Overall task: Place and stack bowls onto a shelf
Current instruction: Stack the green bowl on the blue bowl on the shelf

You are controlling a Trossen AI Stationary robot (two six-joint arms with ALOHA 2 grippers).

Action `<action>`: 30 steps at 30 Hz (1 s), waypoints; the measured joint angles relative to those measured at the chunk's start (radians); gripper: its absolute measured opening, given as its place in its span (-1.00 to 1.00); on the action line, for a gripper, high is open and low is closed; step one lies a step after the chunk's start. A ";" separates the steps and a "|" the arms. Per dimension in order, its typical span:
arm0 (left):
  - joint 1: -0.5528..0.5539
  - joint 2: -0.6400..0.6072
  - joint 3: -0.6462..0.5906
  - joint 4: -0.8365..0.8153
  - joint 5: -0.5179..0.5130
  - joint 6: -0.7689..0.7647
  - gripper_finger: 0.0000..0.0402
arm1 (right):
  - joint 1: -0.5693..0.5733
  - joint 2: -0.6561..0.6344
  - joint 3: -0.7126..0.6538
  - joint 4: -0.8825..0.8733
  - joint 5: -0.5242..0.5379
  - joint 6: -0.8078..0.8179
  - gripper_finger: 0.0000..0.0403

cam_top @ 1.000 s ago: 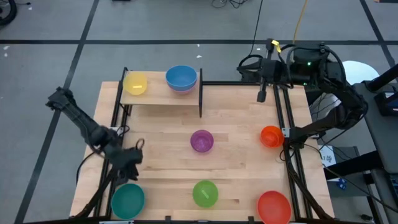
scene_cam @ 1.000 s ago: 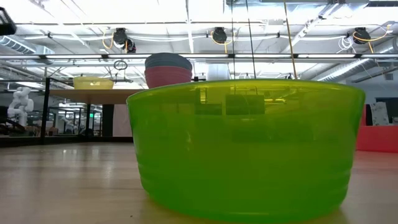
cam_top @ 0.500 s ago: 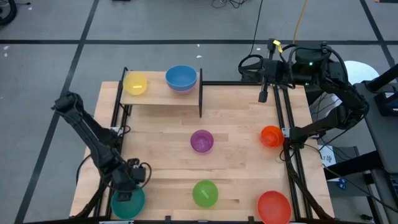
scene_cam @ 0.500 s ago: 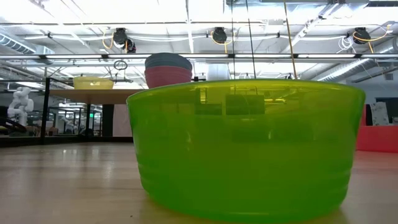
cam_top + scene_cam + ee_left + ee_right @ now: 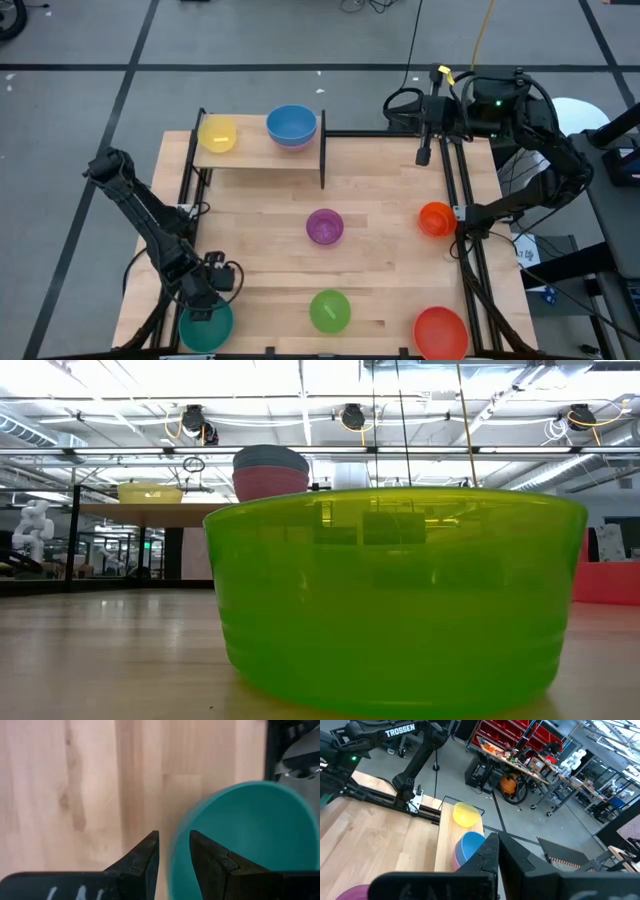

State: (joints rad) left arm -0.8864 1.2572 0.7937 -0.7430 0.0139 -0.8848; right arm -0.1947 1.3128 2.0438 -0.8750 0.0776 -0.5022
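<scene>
Left wrist view: my left gripper (image 5: 173,851) is spread, fingers straddling the teal bowl (image 5: 250,835) rim, one inside, one outside. Right gripper (image 5: 498,851) waits pinched together, far off at the table's back.

The left gripper (image 5: 205,308) is covering part of the teal bowl (image 5: 212,330). The frame edge is cropping the red bowl (image 5: 440,335).

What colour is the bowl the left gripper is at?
Teal bowl; the left wrist view shows it best.
</scene>
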 joint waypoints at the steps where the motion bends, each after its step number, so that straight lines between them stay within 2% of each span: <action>1: 0.000 0.000 0.000 -0.013 0.000 0.000 -0.44 | 0.000 0.000 0.000 -0.002 0.000 0.000 -1.00; 14: -0.014 0.003 0.000 -0.016 0.001 -0.061 -0.44 | 0.000 0.000 0.000 -0.003 0.000 -0.004 -1.00; 30: -0.056 0.163 0.000 -0.003 0.007 -0.142 -0.44 | 0.000 0.000 0.000 0.003 0.000 -0.020 -1.00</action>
State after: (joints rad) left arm -0.9423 1.4198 0.7937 -0.7459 0.0212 -1.0271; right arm -0.1944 1.3132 2.0438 -0.8720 0.0773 -0.5225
